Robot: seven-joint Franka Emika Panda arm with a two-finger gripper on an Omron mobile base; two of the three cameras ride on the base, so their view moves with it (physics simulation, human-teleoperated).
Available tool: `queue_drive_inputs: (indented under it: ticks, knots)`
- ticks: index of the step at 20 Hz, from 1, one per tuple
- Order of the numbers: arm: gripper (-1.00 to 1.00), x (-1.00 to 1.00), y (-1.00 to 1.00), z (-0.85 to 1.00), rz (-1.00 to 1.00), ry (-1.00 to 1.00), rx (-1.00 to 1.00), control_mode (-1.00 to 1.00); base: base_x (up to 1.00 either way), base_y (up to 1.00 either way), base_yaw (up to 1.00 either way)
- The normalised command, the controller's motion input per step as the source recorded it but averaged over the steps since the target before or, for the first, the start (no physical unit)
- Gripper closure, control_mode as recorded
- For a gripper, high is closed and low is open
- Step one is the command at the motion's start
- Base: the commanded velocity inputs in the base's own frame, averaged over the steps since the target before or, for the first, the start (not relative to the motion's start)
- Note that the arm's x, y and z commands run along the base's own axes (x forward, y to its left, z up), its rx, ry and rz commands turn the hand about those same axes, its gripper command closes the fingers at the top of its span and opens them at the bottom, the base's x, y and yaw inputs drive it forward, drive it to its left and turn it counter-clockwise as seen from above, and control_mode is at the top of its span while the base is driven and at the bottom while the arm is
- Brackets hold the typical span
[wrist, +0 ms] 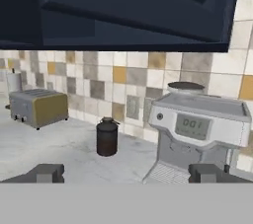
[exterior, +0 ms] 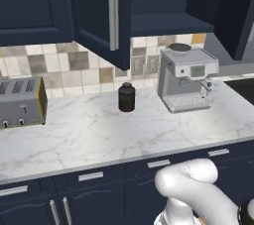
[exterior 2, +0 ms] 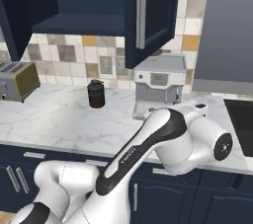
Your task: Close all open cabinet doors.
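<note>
Marble table runs under the wall cabs, tiled backsplash behind it. On it, L to R in left base view: grey toaster w/ yellow side, small dark jar w/ lid about mid, silver espresso machine to the R. Jar sits between toaster and espresso machine, nearer the machine, apart from both. In hand view the jar stands just L of the machine, toaster further L; these three lie between the hand and the backsplash. Below the table edge: navy drawer fronts w/ short horiz handles.

Cabinet doors: navy, recessed panels, long vertical silver bar handles. One open door swings out toward the cam in left base view, its lower corner hanging above and a bit L of the jar; open cab shelf shows to its R, right above the espresso machine. Another door stands out at the far R, edge-on. In right base view the open door hangs over the espresso machine, w/ the cab interior to its L.

Gripper low in hand view, jaws wide apart, holding nothing, pointed at table stuff. White arm bends across the table front in right base view.
</note>
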Motion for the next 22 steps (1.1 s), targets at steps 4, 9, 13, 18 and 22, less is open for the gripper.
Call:
queue_drive_inputs:
  ticks: [4, 9, 13, 18, 22]
  knots:
    - [-1.00, 0.28, -0.05, 0.37, 0.20, -0.17, -0.05, -1.00, 0.00, 0.00, 0.00]
    - [-1.00, 0.39, 0.00, 0.52, 0.19, -0.17, -0.05, -1.00, 0.00, 0.00, 0.00]
    - [-1.00, 0.27, 0.00, 0.45, 0.16, -0.12, -0.03, -1.00, 0.00, 0.00, 0.00]
    - [-1.00, 0.06, -0.02, -0.02, 0.00, 0.00, 0.01, -1.00, 0.00, 0.00, 0.00]
    - [-1.00, 0.05, 0.08, 0.10, 0.00, -0.07, -0.09, -1.00, 0.00, 0.00, 0.00]
